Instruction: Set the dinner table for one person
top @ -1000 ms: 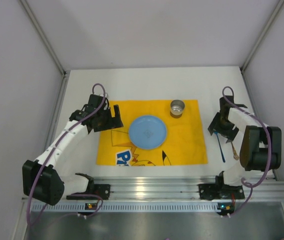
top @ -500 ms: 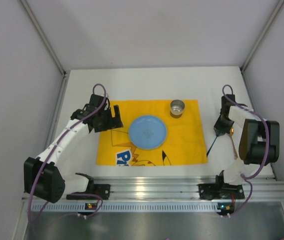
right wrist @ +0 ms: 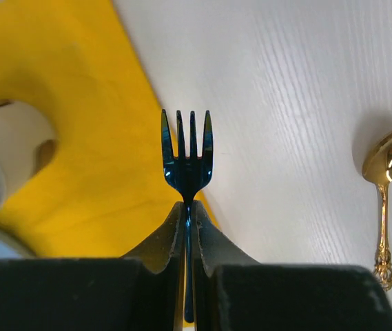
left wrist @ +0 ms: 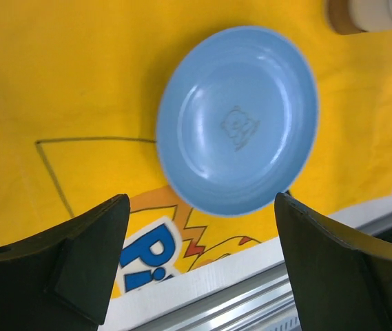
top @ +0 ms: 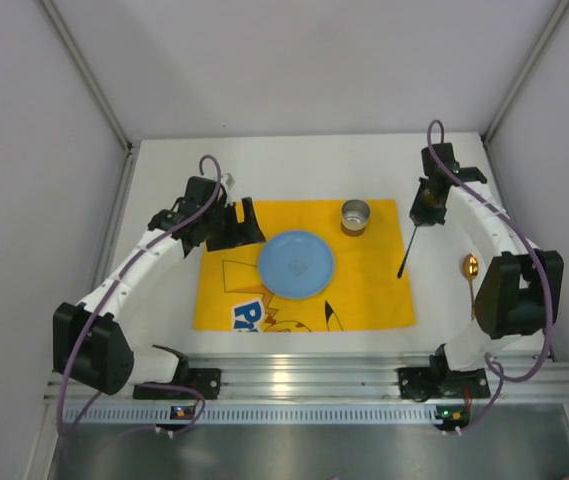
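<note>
dinner table: large flat white rectangle, matte, faint grain
near edge: ribbed aluminium rail
pose: level

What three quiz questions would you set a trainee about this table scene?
1. Fill in: the left gripper, beside the blue plate, has its jaws ____.
2. True or false: the right gripper is shut on the dark blue fork.
3. Where does the gold spoon lie? A: on the blue plate. B: on the bare white table, right of the yellow mat. C: in the left gripper.
Key: 1 open; 2 true; 3 B.
</note>
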### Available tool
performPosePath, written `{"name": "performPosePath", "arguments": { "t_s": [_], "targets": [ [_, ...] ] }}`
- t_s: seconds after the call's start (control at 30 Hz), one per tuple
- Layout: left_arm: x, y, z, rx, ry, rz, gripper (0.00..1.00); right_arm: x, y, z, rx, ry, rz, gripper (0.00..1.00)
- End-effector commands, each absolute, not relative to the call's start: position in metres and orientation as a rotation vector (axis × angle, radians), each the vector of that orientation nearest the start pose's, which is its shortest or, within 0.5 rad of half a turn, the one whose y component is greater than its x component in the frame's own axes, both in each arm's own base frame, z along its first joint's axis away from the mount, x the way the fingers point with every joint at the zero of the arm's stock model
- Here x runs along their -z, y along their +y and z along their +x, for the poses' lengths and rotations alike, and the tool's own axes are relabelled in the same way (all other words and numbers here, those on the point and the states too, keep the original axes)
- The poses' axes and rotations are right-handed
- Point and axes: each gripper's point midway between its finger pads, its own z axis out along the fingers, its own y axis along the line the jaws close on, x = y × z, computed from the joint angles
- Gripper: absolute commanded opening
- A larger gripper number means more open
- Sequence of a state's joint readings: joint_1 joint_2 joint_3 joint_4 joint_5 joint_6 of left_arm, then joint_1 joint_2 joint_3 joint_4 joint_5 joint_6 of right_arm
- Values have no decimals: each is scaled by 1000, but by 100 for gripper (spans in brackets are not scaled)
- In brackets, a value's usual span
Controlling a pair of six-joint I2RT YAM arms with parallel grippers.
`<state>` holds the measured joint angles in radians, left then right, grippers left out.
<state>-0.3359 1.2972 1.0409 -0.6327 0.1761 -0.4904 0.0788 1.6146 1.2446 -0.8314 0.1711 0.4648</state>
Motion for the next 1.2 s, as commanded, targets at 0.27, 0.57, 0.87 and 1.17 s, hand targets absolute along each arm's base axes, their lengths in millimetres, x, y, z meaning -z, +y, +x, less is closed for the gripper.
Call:
{"name": "performPosePath", "arguments": {
  "t_s": [0.27,0.57,0.87,1.17],
  "targets": [
    [-269,-313,330,1067,2128,421,81,-225,104,339,-193,2528,418,0],
    [-267,-379,305,1224,2093,652,73,-251,175,325,-429,2501,346,0],
    [-245,-394,274,1287,2138,750,69,-266,188,330,-473,2469,352,0],
    [-234,-398,256,1361,2168,814,38,-286,196,338,-522,2416,394,0]
  ]
}}
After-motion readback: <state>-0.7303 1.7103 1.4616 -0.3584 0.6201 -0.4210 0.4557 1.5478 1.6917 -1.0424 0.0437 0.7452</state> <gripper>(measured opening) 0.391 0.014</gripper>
